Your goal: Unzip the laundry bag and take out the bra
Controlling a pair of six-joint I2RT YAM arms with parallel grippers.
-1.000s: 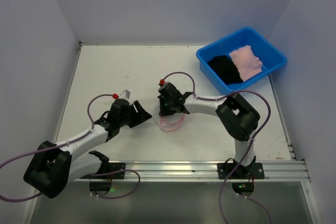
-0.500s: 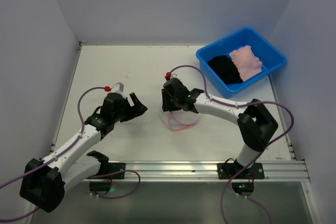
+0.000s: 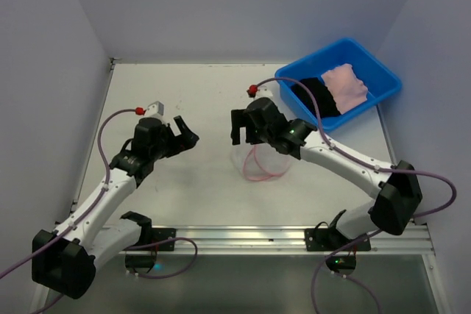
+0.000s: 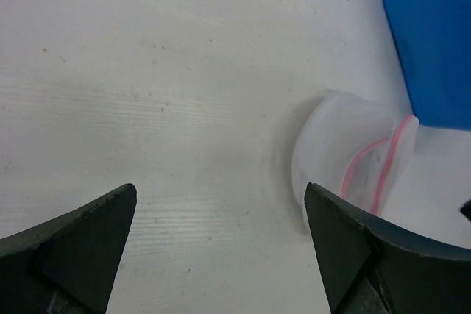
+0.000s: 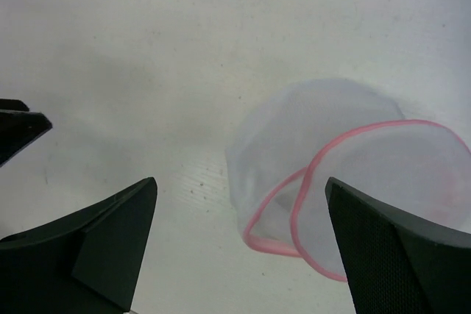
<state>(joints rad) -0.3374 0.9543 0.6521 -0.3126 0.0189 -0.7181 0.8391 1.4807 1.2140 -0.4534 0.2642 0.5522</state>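
Observation:
The laundry bag (image 3: pixel 262 165), a small white mesh pouch with pink zipper trim, lies on the table between my arms. Its round lid flap hangs open. In the right wrist view the laundry bag (image 5: pixel 324 141) looks empty inside. I cannot make out a bra as such. My right gripper (image 3: pixel 237 128) hovers just behind and left of the bag, open, holding nothing. My left gripper (image 3: pixel 186 130) is open further left, well apart from the bag. In the left wrist view the laundry bag (image 4: pixel 344 145) lies ahead and to the right of the left gripper (image 4: pixel 221 190).
A blue tub (image 3: pixel 288 79) stands at the back right and holds a black garment (image 3: pixel 315 97) and a pink garment (image 3: pixel 346 84). White walls close the table at the back and both sides. A metal rail runs along the near edge.
My right gripper opened, let go of the bag and drew back and up. The left gripper opened wider and pulled away to the left. The bag now rests loose on the table.

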